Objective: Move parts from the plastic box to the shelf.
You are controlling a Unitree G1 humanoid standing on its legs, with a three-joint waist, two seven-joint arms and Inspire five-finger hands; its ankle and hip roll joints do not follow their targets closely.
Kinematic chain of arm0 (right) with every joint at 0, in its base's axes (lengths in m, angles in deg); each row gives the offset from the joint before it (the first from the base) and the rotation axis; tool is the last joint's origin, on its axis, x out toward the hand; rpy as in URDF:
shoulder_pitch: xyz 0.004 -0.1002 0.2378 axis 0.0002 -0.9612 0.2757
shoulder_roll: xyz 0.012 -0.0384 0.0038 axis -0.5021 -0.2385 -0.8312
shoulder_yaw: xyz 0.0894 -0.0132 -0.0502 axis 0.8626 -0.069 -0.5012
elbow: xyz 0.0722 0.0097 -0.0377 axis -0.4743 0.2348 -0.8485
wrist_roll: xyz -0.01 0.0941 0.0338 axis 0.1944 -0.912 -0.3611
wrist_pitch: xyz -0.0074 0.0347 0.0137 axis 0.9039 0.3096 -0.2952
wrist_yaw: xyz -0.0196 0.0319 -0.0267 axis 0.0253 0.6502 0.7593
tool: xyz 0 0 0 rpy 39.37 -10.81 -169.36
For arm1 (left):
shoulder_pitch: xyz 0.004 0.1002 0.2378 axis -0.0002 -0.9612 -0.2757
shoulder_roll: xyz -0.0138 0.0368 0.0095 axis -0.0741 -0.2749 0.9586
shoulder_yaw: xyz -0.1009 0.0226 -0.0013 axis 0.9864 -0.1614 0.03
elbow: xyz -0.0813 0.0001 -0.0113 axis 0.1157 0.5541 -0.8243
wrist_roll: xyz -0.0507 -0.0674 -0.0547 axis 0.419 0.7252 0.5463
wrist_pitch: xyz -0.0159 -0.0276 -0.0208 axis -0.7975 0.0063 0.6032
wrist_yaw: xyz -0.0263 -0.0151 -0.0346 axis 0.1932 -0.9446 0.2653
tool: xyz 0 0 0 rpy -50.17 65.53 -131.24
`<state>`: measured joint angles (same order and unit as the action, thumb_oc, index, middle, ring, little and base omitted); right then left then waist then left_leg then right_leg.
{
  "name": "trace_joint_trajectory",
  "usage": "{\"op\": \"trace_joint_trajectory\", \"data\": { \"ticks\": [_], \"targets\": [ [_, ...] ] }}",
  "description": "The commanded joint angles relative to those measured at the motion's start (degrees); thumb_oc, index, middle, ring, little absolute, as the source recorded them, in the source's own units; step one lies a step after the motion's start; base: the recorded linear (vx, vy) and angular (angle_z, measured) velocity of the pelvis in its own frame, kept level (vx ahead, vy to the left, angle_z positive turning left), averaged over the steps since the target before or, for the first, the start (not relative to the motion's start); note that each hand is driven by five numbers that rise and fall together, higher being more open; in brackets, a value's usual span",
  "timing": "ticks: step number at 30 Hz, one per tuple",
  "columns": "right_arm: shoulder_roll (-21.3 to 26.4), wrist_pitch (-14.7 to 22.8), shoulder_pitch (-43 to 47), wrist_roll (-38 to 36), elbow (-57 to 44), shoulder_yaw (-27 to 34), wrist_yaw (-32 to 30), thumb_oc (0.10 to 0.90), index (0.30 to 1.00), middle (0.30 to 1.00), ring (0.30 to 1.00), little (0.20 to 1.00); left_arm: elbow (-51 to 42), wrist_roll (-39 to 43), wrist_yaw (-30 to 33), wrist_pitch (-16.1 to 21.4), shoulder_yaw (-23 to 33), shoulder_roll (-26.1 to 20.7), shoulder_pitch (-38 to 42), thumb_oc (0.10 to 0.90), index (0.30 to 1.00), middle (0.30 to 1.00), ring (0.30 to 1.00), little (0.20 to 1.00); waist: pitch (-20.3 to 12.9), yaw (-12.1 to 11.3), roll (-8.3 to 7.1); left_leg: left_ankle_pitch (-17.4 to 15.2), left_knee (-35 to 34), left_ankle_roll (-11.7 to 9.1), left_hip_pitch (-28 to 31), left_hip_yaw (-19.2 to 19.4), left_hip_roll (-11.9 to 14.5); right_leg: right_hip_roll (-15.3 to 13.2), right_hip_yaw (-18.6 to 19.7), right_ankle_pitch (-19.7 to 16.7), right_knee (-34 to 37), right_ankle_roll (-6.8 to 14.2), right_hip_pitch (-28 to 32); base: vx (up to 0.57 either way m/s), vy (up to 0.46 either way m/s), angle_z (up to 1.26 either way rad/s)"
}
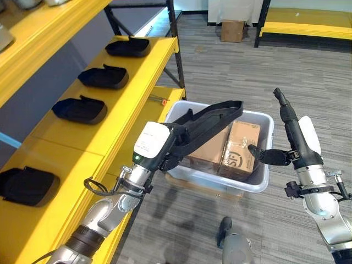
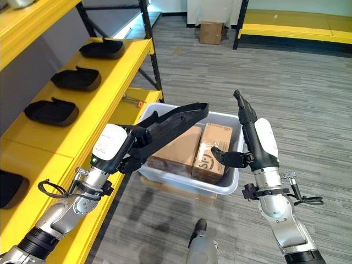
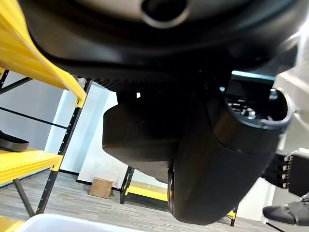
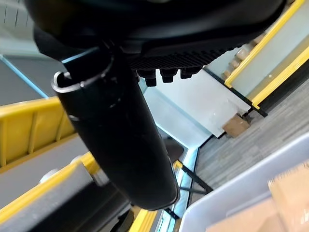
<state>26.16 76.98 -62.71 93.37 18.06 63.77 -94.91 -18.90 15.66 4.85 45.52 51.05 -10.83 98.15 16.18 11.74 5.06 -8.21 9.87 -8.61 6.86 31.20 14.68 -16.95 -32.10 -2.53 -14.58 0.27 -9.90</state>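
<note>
Left hand lifts a long black part over the plastic box beside the yellow shelf.

The left hand (image 1: 165,151) has its fingers curled round one end of the black part (image 1: 212,118), which slants up and away from them above the plastic box (image 1: 263,179). Under the part, inside the box, lie two cardboard boxes (image 1: 240,149). The right hand (image 2: 245,132) stands at the right side of the box, its fingers straight and pointing up, thumb out toward the cartons, holding nothing. Beyond the left fingers, four black parts (image 1: 81,109) sit in a row on the shelf (image 1: 118,104).
</note>
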Motion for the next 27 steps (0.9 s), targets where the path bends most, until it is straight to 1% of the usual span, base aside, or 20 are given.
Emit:
{"op": "trace_joint_trajectory", "data": {
  "ticks": [1,3,5,7,8,11,12,13,14,15,18,19,20,21,22,23,24,26,27],
  "targets": [
    [0.68,5.48,3.65,1.18,-6.11,3.50,-4.42,0.900,1.000,1.000,1.000,1.000,-7.40,3.09,5.27,1.54,4.40,-1.99,3.58,0.400,0.300,0.300,0.300,0.300,-6.30,0.00,-1.13,3.94,0.89,-0.51,2.30,0.53,3.23,-3.10,2.66,-0.65,-0.91,8.74,2.39,-0.02,0.110,0.33],
    [0.67,5.13,3.58,1.76,-5.79,3.49,-4.86,0.900,1.000,1.000,1.000,1.000,-8.19,3.28,5.97,1.69,4.28,-2.39,4.21,0.400,0.300,0.300,0.300,0.300,-6.14,-0.98,-1.87,3.83,0.78,-0.29,1.57,0.09,2.16,-4.62,1.57,-2.86,0.36,9.74,2.78,-0.01,0.132,0.26],
    [0.22,5.00,2.83,2.52,-5.48,3.71,-5.17,0.900,1.000,1.000,1.000,1.000,-8.62,2.30,7.41,1.60,4.69,-2.76,3.73,0.400,0.300,0.300,0.300,0.300,-6.29,-2.03,-2.87,3.45,-1.16,0.02,1.73,-0.01,0.95,-5.83,-0.19,-4.46,2.00,10.64,4.03,-0.01,0.151,0.29],
    [-0.29,4.99,2.51,2.54,-5.30,3.46,-5.16,0.900,1.000,1.000,1.000,1.000,-8.72,1.63,8.12,1.40,4.77,-2.88,3.35,0.400,0.300,0.300,0.300,0.300,-6.56,-2.26,-3.43,3.67,-2.55,0.33,2.07,-0.47,-0.02,-5.99,-0.54,-5.27,2.97,10.98,4.69,0.01,0.108,0.39],
    [-0.66,4.89,2.24,2.76,-4.90,3.18,-5.02,0.900,1.000,1.000,1.000,1.000,-9.04,1.26,8.62,1.17,5.45,-2.95,2.57,0.400,0.300,0.300,0.300,0.300,-7.09,-3.18,-4.30,3.94,-3.89,0.48,2.16,-0.98,-0.79,-6.21,-1.44,-6.11,4.13,11.49,5.60,0.03,0.108,0.43],
    [-0.75,4.68,1.93,2.88,-4.65,2.72,-4.54,0.900,1.000,1.000,1.000,1.000,-10.13,0.62,8.94,1.07,6.62,-3.41,1.06,0.400,0.300,0.300,0.300,0.300,-7.87,-3.76,-5.17,4.27,-5.49,0.70,2.23,-1.71,-1.79,-6.51,-2.45,-7.30,5.62,12.20,6.70,0.03,0.066,0.27],
    [-1.00,4.52,1.97,2.52,-4.04,2.21,-4.24,0.900,1.000,1.000,1.000,1.000,-10.65,0.43,9.47,0.92,7.54,-3.57,-0.02,0.400,0.300,0.300,0.300,0.300,-8.46,-4.67,-5.84,4.27,-6.25,0.84,2.09,-2.47,-2.42,-6.80,-3.06,-8.19,6.72,12.77,7.44,0.04,0.091,0.27],
    [-1.17,4.35,2.03,2.59,-3.76,1.75,-4.22,0.900,1.000,1.000,1.000,1.000,-11.21,0.18,9.73,0.75,8.16,-3.74,-1.02,0.400,0.300,0.300,0.300,0.300,-8.85,-4.70,-6.29,4.22,-6.67,1.10,2.03,-2.87,-2.91,-6.98,-3.55,-8.91,7.45,13.16,8.04,0.05,0.103,0.36],
    [-1.31,4.37,2.16,2.59,-3.55,1.40,-4.14,0.900,1.000,1.000,1.000,1.000,-11.51,-0.11,9.95,0.66,8.61,-3.91,-1.73,0.400,0.300,0.300,0.300,0.300,-9.15,-4.86,-6.65,4.06,-6.75,1.30,1.90,-3.17,-3.29,-7.14,-3.89,-9.37,8.03,13.45,8.47,0.05,0.114,0.38],
    [-1.58,4.34,2.31,2.20,-3.32,0.77,-3.76,0.900,1.000,1.000,1.000,1.000,-11.67,-0.08,10.51,0.58,9.42,-4.09,-2.82,0.400,0.300,0.300,0.300,0.300,-9.37,-5.74,-7.24,3.41,-6.33,1.74,1.50,-3.89,-3.96,-7.40,-3.94,-10.17,8.81,13.76,8.94,0.04,0.090,0.31],
    [-1.63,4.38,2.57,2.07,-3.38,0.01,-3.25,0.900,1.000,1.000,1.000,1.000,-12.12,-0.28,10.79,0.46,10.00,-4.56,-3.57,0.400,0.300,0.300,0.300,0.300,-9.49,-6.02,-7.81,2.73,-5.48,2.13,0.82,-4.33,-4.40,-7.89,-4.26,-11.20,9.41,14.05,9.36,0.02,0.084,0.21],
    [-1.82,4.19,2.68,1.92,-3.01,-0.49,-2.99,0.900,1.000,1.000,1.000,1.000,-12.15,-0.43,10.84,0.50,10.13,-5.10,-3.95,0.400,0.300,0.300,0.300,0.300,-9.33,-6.66,-8.50,2.14,-4.19,2.63,-0.21,-5.10,-4.86,-8.34,-4.30,-12.23,9.69,14.26,9.81,0.01,0.103,0.26],
    [-2.07,4.15,2.70,1.84,-2.81,-0.65,-2.88,0.900,1.000,1.000,1.000,1.000,-12.21,-0.47,11.02,0.38,10.34,-5.42,-4.23,0.400,0.300,0.300,0.300,0.300,-9.34,-6.73,-8.87,1.63,-3.55,2.95,-0.85,-5.51,-5.10,-8.66,-4.46,-12.92,10.20,14.46,10.09,0.03,0.217,0.28],
    [-2.38,3.82,2.92,1.97,-2.62,-1.22,-2.68,0.900,1.000,1.000,1.000,1.000,-12.32,-0.91,11.18,0.29,10.18,-6.13,-4.56,0.400,0.300,0.300,0.300,0.300,-9.39,-7.45,-9.38,1.08,-3.35,3.74,-1.61,-6.37,-6.28,-9.66,-4.82,-15.11,11.07,14.73,10.89,0.02,0.182,0.33],
    [-2.50,3.83,3.02,2.01,-2.51,-1.28,-2.73,0.900,1.000,1.000,1.000,1.000,-12.33,-0.95,11.23,0.27,10.15,-6.24,-4.56,0.400,0.300,0.300,0.300,0.300,-9.42,-7.26,-9.60,1.05,-3.27,3.95,-1.78,-6.57,-6.52,-9.83,-5.04,-15.51,11.39,14.73,11.03,0.03,0.204,0.37],
    [-2.83,3.72,3.07,1.98,-2.39,-1.66,-2.69,0.900,1.000,1.000,1.000,1.000,-12.27,-1.18,11.49,0.00,10.17,-6.55,-4.60,0.400,0.300,0.300,0.300,0.300,-9.41,-7.70,-9.60,0.98,-3.55,4.34,-2.10,-7.18,-7.16,-10.21,-5.03,-16.10,11.51,14.73,11.24,0.02,0.140,0.49],
    [-3.17,3.66,3.12,2.09,-2.25,-1.80,-2.76,0.900,1.000,1.000,1.000,1.000,-12.12,-1.45,11.63,-0.19,10.26,-6.87,-4.77,0.400,0.300,0.300,0.300,0.300,-9.45,-7.62,-9.76,0.85,-4.08,4.91,-2.17,-7.70,-7.86,-10.59,-4.95,-16.48,11.57,14.73,11.34,0.04,0.244,0.47],
    [-3.80,3.31,3.42,2.62,-1.58,-2.92,-2.68,0.900,1.000,1.000,1.000,1.000,-11.32,-2.17,12.00,-0.82,10.04,-7.38,-4.90,0.400,0.300,0.300,0.300,0.300,-9.42,-7.53,-9.95,1.56,-6.81,6.15,-1.49,-8.65,-9.92,-11.81,-4.50,-17.73,11.29,14.73,11.09,0.03,0.269,0.44],
    [-3.98,2.98,3.74,2.96,-1.36,-3.39,-2.30,0.900,1.000,1.000,1.000,1.000,-11.08,-2.39,11.98,-1.29,10.32,-7.42,-4.84,0.400,0.300,0.300,0.300,0.300,-9.37,-7.39,-9.79,1.67,-8.36,6.85,-0.96,-8.89,-10.59,-12.64,-3.77,-17.65,9.61,14.73,10.14,0.06,0.277,0.35]
  ]
}}
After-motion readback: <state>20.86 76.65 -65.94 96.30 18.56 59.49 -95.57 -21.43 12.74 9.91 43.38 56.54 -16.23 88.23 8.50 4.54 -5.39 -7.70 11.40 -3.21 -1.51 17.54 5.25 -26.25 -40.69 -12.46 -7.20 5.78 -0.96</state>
